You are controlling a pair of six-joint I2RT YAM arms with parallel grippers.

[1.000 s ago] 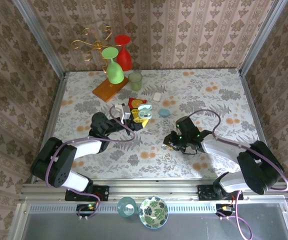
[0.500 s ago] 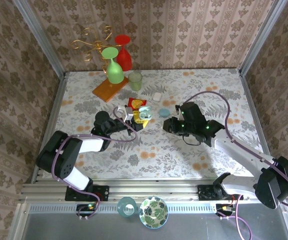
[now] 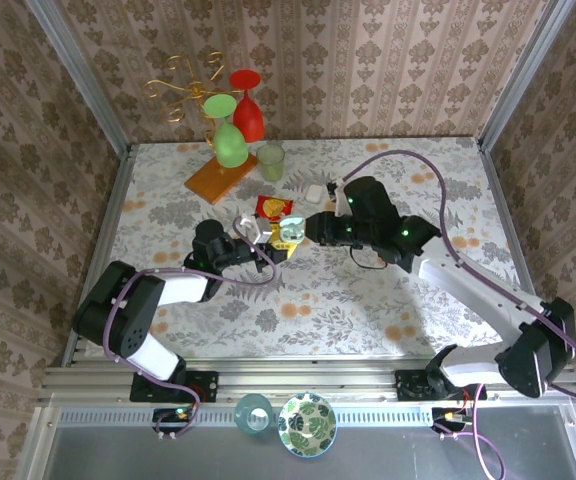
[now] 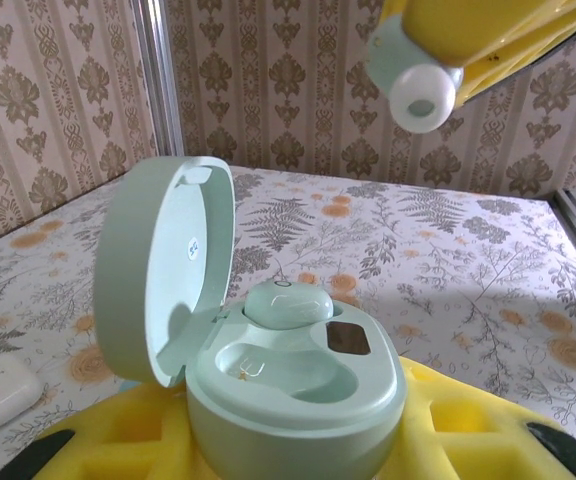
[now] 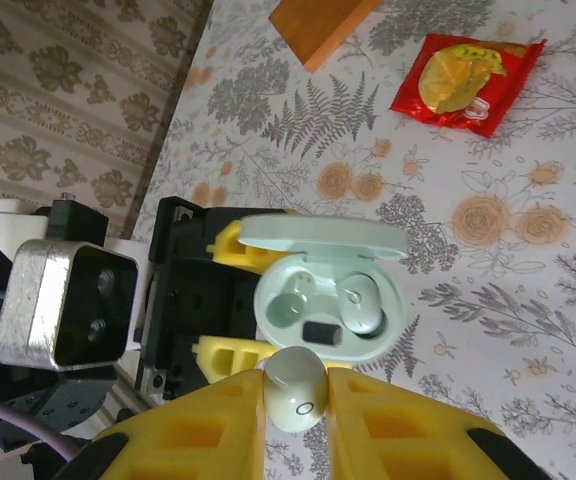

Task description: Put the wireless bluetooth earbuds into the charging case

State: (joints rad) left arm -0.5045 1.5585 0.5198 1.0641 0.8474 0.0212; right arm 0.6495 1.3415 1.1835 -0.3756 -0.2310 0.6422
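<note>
1. Change: the right end effector has swung in from well apart and now hangs just above the charging case. Insertion looks imminent.
2. It is clamped on the held earbud. The seated earbud occupies the case's far socket, and the near socket is empty.
3. The left end effector grips the case, lid raised.
4. Easy to make out: the held earbud is in plain view between the pads, above the open case. Hard to make out: its alignment with the empty socket cannot be judged.

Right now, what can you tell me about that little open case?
The charging case is a smooth, pale mint plastic oval, its hinged lid standing open. Inside, one earbud sits in its socket; the other socket is empty, beside a small dark rectangle. The left gripper clamps its base between yellow fingers.
</note>
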